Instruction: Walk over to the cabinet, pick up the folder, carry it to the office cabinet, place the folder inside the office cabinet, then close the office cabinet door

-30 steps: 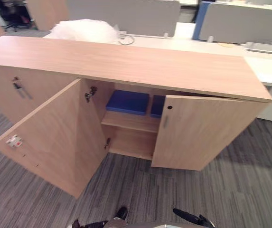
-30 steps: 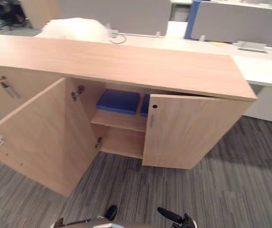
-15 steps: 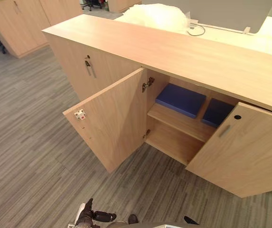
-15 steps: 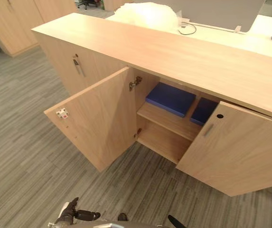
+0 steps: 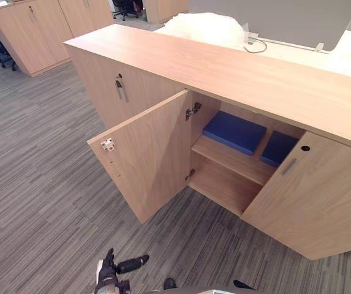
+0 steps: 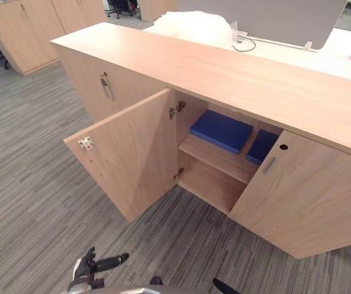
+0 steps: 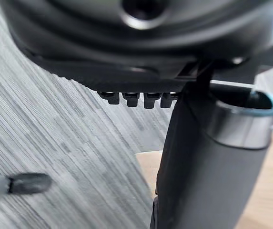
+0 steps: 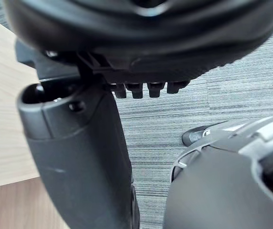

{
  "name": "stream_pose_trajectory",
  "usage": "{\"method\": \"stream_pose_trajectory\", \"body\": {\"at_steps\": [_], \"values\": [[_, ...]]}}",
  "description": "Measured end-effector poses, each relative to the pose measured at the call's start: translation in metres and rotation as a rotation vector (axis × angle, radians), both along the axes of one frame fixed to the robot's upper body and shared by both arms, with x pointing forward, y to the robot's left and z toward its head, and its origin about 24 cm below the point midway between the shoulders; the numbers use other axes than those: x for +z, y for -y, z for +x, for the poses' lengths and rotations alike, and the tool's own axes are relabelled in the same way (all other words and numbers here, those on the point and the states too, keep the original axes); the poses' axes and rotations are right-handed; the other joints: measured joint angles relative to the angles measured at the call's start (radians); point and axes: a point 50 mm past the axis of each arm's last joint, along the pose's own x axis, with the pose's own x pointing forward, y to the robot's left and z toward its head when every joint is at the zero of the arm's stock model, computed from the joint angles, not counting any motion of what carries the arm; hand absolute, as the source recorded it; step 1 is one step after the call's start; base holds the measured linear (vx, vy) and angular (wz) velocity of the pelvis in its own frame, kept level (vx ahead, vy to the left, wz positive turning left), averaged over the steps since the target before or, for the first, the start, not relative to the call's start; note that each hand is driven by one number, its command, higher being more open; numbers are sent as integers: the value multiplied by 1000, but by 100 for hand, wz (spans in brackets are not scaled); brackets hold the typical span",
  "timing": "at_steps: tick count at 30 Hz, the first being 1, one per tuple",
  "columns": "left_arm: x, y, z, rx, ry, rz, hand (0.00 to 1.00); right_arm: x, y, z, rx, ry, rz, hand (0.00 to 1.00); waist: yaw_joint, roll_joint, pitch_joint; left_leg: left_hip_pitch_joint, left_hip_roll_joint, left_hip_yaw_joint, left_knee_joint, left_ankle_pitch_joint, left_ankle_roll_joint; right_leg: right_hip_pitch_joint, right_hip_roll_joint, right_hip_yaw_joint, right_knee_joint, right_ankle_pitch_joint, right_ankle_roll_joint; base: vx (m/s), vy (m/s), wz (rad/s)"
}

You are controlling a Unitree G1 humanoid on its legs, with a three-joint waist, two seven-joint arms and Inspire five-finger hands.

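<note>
Two folders (image 5: 234, 131) (in cabinet (image 5: 224, 67)) lie far from left hand (image 5: 108, 274).

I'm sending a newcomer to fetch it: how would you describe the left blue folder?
Find the long light-wood cabinet with two doors open. On its upper shelf lie two flat blue folders. Take the left folder, by the hinge, in plain view; the right folder is partly hidden behind the right door.
</note>
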Motion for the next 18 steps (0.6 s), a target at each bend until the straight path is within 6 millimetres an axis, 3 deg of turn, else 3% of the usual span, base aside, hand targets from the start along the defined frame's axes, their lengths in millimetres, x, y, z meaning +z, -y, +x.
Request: {"method": "stream_pose_trajectory", "body": {"at_steps": [9, 13, 18], "values": [[35, -41, 39, 301, 231, 9, 100, 0, -2, -1, 86, -7, 13, 100, -1, -11, -10, 36, 10, 29, 0, -8, -10, 32, 14, 30, -14, 9, -12, 11, -12, -8], [45, -55, 49, 308, 267, 48, 100, 0, -2, -1, 90, -5, 15, 100, -1, -11, -10, 43, 29, 49, 0, -13, -19, 32, 28, 52, -21, 16, -23, -1, -27, -17], [57, -57, 69, 279, 318, 57, 100, 0, -2, 0, 114, -1, 20, 100, -3, -7, -12, 53, 44, 64, 0, -14, -31, 33, 41, 67, -21, 21, -33, -16, -33, -11]]}}
